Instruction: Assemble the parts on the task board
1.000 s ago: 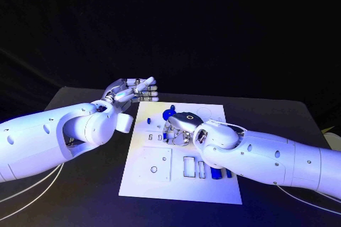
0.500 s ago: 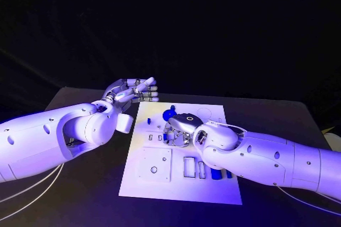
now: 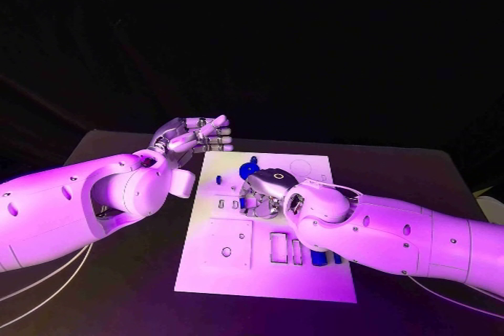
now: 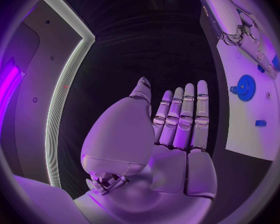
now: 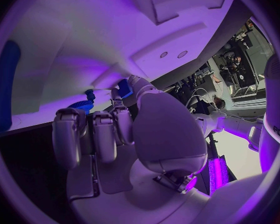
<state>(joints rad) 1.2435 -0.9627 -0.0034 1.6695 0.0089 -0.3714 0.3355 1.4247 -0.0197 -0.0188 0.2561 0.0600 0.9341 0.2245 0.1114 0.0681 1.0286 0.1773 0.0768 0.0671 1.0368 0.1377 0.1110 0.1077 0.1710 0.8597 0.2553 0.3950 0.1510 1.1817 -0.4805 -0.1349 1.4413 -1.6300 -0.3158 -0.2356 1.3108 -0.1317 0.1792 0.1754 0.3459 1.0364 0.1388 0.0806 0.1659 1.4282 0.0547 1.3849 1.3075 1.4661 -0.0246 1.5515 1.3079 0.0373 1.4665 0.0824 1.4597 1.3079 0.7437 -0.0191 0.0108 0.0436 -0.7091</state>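
Task board [image 3: 265,278] lies mid-table on black table [image 3: 420,168], long side running away from robot. Blue gear [image 3: 249,169] near its far end, blue pegs [image 3: 319,258] in slots near right arm. Right hand [image 3: 265,194] low over board centre, fingers curled, hiding parts beneath; grip unclear. Left hand [image 3: 197,135] raised beside board's far left corner, fingers straight, together, holding nothing.

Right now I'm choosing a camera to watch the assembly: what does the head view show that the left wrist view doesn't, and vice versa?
Head view alone: the whole task board with its near slots and blue parts. Left wrist view alone: the left hand's open palm, fingers straight, holding nothing. Both: the blue gear, the right hand over the board, and the left hand.
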